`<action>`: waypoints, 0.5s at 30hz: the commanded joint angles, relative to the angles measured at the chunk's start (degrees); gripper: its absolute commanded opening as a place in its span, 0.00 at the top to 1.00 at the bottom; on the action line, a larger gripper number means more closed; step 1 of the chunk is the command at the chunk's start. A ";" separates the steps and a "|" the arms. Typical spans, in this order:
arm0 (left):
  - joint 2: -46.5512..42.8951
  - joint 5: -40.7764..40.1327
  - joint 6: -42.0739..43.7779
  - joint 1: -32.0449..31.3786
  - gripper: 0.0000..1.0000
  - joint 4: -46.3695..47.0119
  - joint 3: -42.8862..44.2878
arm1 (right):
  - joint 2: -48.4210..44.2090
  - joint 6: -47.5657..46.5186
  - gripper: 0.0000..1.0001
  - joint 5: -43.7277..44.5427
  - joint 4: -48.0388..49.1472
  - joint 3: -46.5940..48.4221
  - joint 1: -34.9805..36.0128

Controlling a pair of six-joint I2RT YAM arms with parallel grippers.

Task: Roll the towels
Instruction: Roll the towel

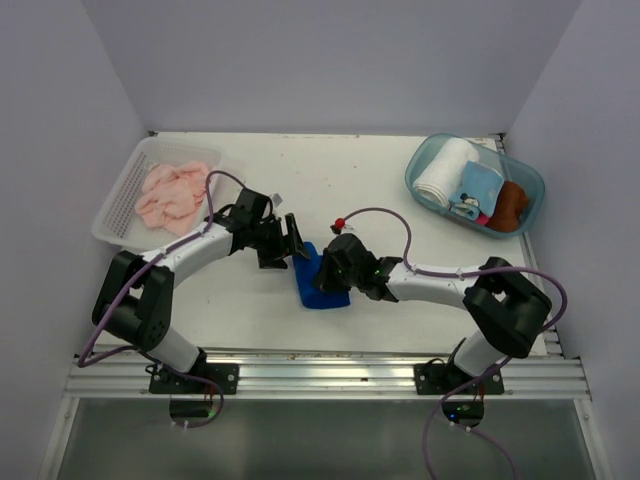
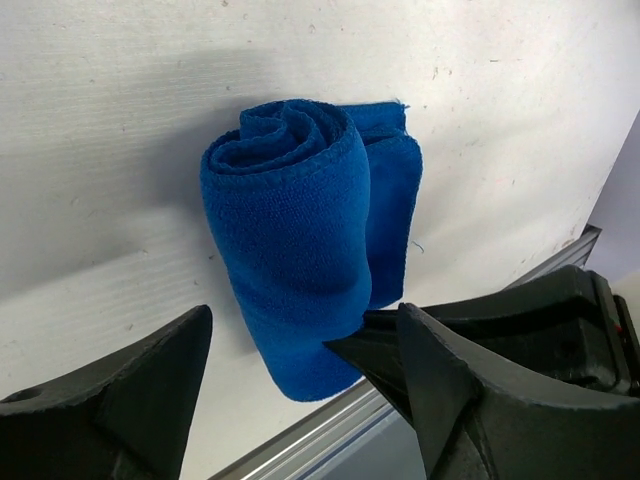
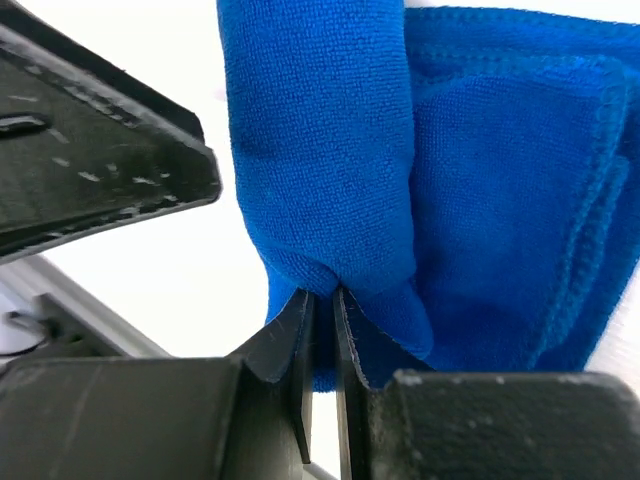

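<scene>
Pinch first: my right gripper (image 3: 322,300) has its two dark fingers pressed nearly together on a fold at the near end of the deep blue terry towel (image 3: 330,150). Only a sliver of gap shows, and I cannot see how much cloth sits inside it. The fabric fills that wrist view and runs off the top edge, so its far end is cut off there.

My left gripper (image 2: 300,330) is spread wide, one finger on either side of the roll, touching nothing that I can see. The dark bulk behind its one finger blocks the near corner of the flat part.

From above, both grippers crowd over the far end of the towel (image 1: 318,290), which lies mid-table, near the front edge and between my two arms. Its far end shows between them.

Now the lie of it. It is a tight roll with its spiral end facing toward my left wrist, and a flat, unrolled flap lies alongside, touching it. The long axis runs roughly far to near across the white table (image 1: 330,170), slightly slanted.

Further out, a white perforated basket (image 1: 118,205) of pink cloths (image 1: 172,195) sits far left. A clear teal oval tub (image 1: 425,160) sits far right, holding a white rolled towel (image 1: 443,172) among others.
</scene>
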 commanded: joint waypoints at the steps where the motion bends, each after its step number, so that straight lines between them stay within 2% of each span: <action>1: -0.86 2.29 0.49 -0.10 0.21 2.70 0.04 | -1.09 4.58 0.93 -8.11 10.08 -5.13 -2.18; 9: 2.74 5.01 -0.39 -0.18 0.19 7.79 -2.51 | -0.13 8.28 0.93 -15.24 22.12 -12.26 -6.14; 15: 6.96 6.33 -0.65 -0.88 0.27 10.08 -1.29 | 1.02 6.97 0.94 -18.93 23.11 -12.44 -7.99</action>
